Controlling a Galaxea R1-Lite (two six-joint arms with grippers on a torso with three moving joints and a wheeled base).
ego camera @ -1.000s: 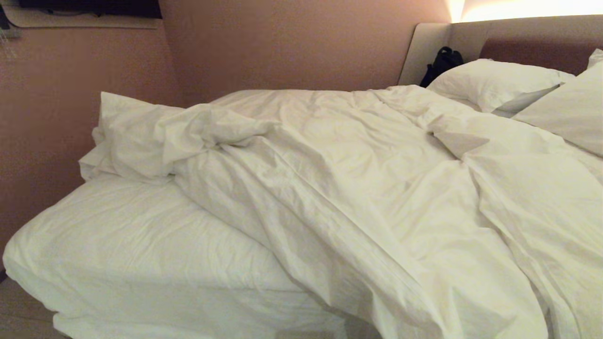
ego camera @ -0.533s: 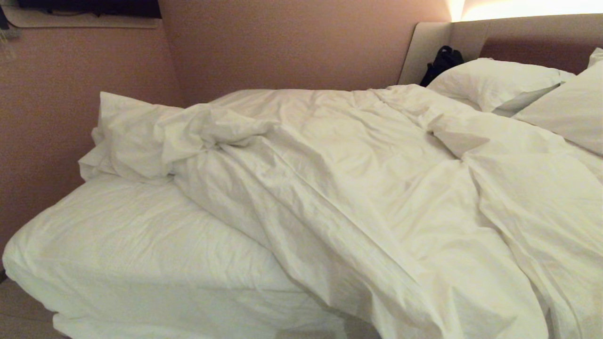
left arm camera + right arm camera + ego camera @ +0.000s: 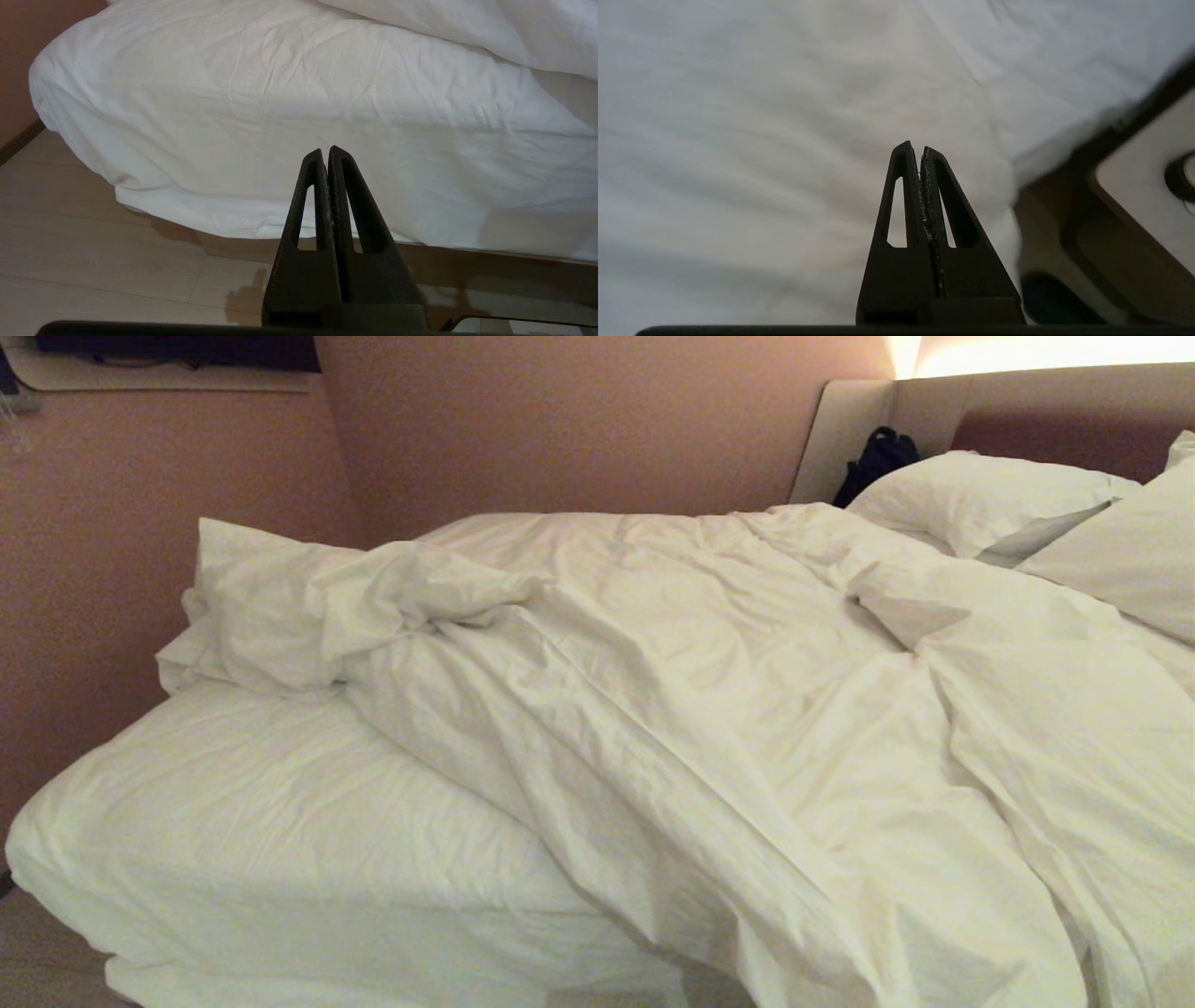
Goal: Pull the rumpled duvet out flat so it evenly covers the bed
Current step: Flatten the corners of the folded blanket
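Nothing moved, duvet bunched before pillows, black bag behind, both tools pressed together

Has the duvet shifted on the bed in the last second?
No. The duvet lies where it was, its bunched corner the same way off the headboard and the pillow.

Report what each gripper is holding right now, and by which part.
Nothing is held. The left gripper is shut empty short of the bed; the right gripper is shut empty over the duvet.
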